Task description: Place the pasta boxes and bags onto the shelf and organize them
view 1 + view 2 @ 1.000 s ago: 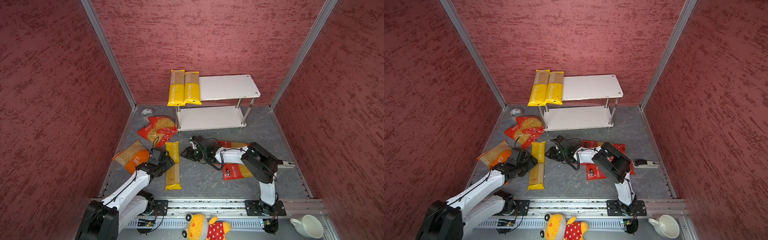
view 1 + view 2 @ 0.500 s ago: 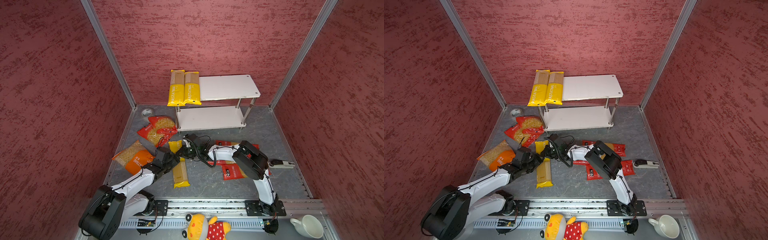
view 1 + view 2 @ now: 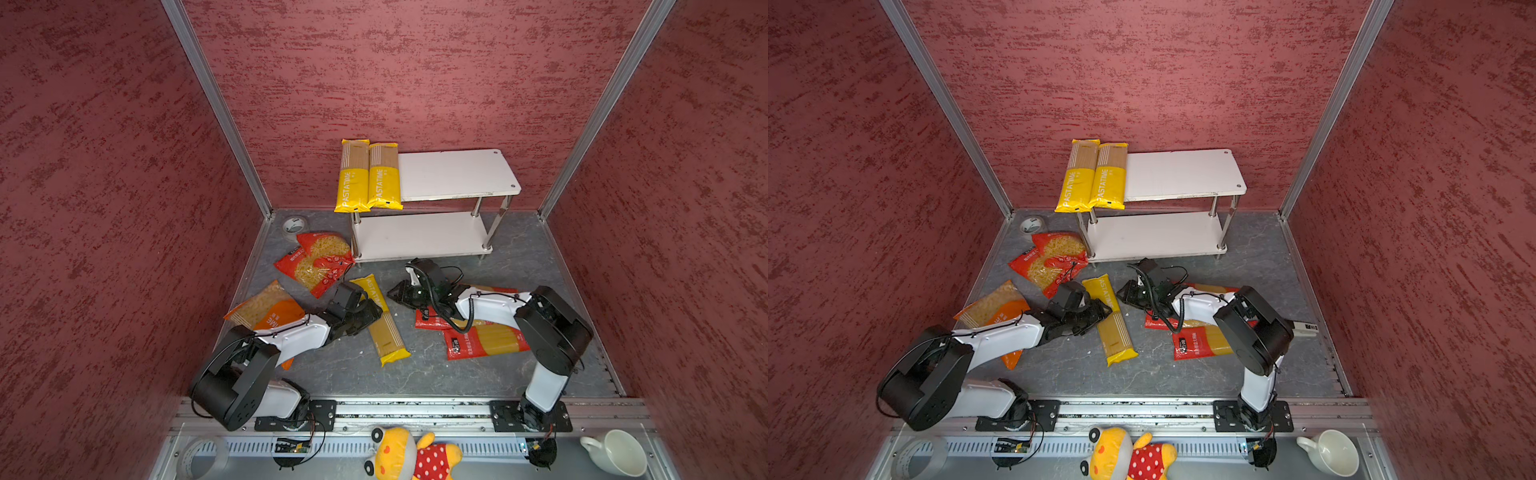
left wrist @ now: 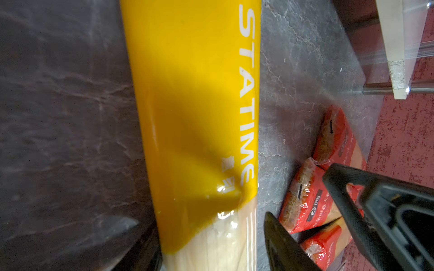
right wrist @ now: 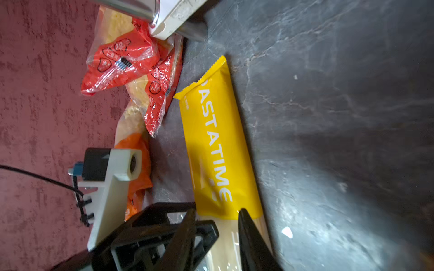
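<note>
Below, grey marbled floor (image 3: 340, 374), red walls (image 3: 415, 83); left claw (image 4: 203, 220) loosely straddles yellow pack (image 3: 384, 328), right claw (image 5: 218, 210) released.

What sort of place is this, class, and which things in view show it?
Probably a robot test cell, not a real shop: two robot arms mounted on a metal rail, red panel walls boxing in a small floor, and a two-tier shelf staged with PASTATIME spaghetti packs.

Yellow packs (image 3: 352, 183) three, red packs (image 3: 484, 343) three, red bags (image 3: 320, 262) two, orange bag (image 3: 270, 309) one, shelf (image 3: 453, 172) one.
</note>
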`<act>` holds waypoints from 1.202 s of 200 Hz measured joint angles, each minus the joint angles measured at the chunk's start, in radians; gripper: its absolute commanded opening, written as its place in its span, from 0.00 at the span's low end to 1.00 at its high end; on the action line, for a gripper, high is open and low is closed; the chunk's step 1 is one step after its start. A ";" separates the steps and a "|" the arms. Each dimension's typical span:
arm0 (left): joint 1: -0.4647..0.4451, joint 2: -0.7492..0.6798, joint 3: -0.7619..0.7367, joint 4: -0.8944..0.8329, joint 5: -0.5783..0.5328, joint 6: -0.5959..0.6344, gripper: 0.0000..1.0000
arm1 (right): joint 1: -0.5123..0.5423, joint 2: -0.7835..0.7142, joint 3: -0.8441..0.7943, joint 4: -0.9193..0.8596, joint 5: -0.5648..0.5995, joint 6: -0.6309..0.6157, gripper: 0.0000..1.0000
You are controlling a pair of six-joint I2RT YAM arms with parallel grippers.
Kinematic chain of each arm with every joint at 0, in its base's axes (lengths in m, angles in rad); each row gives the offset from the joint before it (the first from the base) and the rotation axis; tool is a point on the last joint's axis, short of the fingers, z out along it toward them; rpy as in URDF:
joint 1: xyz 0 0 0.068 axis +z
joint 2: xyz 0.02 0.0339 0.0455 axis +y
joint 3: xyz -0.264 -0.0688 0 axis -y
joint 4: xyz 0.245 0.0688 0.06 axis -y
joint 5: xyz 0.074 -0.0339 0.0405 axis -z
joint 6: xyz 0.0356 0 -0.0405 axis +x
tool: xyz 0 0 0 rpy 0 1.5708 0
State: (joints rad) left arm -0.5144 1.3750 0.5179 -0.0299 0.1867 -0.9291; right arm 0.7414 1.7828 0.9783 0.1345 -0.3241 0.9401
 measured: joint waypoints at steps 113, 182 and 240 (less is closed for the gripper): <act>0.018 -0.069 -0.125 0.076 -0.007 -0.067 0.26 | 0.078 0.165 -0.018 0.129 -0.132 0.028 0.22; 0.026 -0.113 -0.106 0.018 -0.012 -0.032 0.25 | 0.084 0.157 -0.019 0.162 -0.148 0.009 0.07; 0.087 -0.272 -0.092 -0.134 0.010 0.019 0.40 | 0.108 0.039 -0.020 0.107 -0.113 -0.078 0.00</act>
State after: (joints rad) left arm -0.4271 1.1027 0.4255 -0.1638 0.1967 -0.9104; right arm 0.8497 1.8221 0.9581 0.2413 -0.4374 0.8619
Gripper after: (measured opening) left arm 0.363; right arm 0.042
